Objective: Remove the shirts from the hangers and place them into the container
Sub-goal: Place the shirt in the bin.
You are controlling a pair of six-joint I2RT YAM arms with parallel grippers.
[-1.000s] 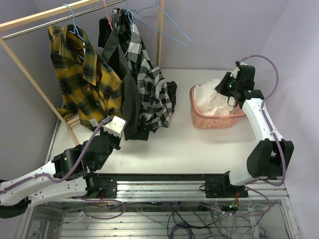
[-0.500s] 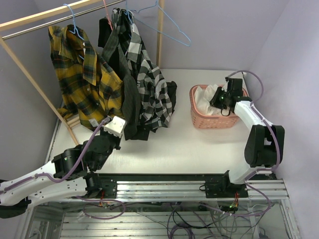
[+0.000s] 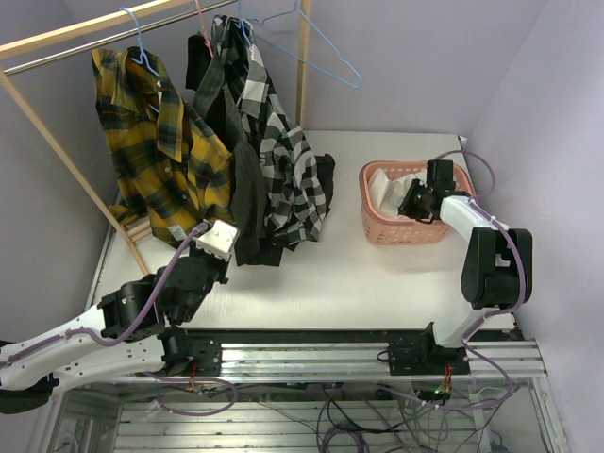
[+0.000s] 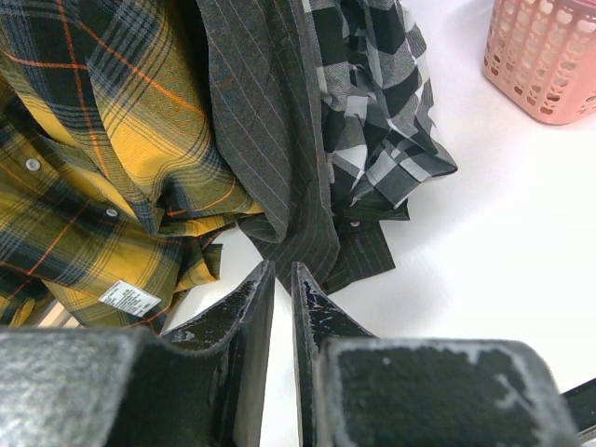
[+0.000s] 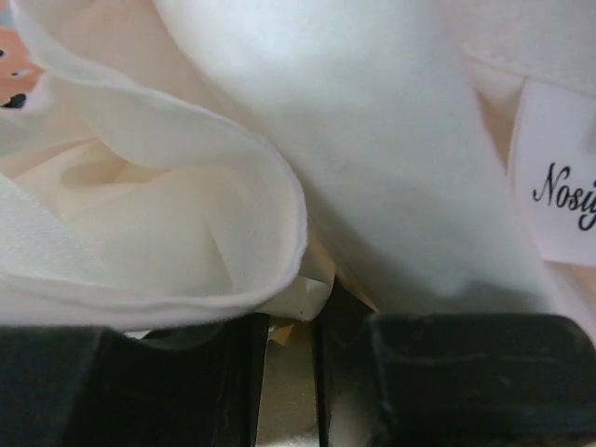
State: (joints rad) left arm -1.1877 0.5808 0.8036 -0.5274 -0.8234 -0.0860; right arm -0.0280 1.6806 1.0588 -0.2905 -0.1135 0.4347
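Three shirts hang on hangers from the rack: yellow-and-black plaid (image 3: 156,151) (image 4: 93,168), charcoal pinstriped (image 3: 241,184) (image 4: 270,140), black-and-white checked (image 3: 283,160) (image 4: 382,121). The white shirt (image 3: 385,189) (image 5: 372,140) lies in the salmon-pink container (image 3: 377,232) (image 4: 549,56). My right gripper (image 3: 415,203) (image 5: 291,321) is down inside it, slightly open at a fold of the white shirt. Well above the table at the left, my left gripper (image 3: 215,238) (image 4: 282,270) is just short of the pinstriped hem, its jaws nearly together and empty. One light blue hanger (image 3: 321,52) hangs bare.
The wooden rack's slanted pole (image 3: 66,160) and upright post (image 3: 304,66) stand at the back left. Shirt hems pool on the white table (image 3: 349,274) beyond the left gripper. A cloth label (image 5: 559,186) shows on the white shirt. Purple walls close in behind and at the right.
My right arm has come down from above the container's right rim into it, pressing the white shirt lower. The left arm has not moved.
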